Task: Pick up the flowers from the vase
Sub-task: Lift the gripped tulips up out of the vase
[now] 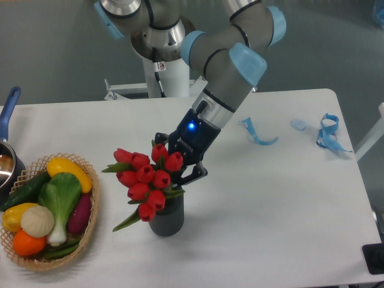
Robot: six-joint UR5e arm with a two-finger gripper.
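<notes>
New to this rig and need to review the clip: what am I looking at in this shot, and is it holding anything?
It is one picture, from a fixed camera looking down at a white table from the front. The grey tube with blue caps is a single robot arm; the dark part with the blue light at its end is its two-finger hand. The hand sits among the stems of the flowers, a bunch of red tulips, and seems closed on them, though the blooms hide the fingertips. The stems reach down towards the vase, a short dark grey pot directly beneath; whether they are fully out is not clear. On the left stand a wicker basket of toy vegetables and part of a blue-handled pot. Blue ribbon scraps lie at the far right.
</notes>
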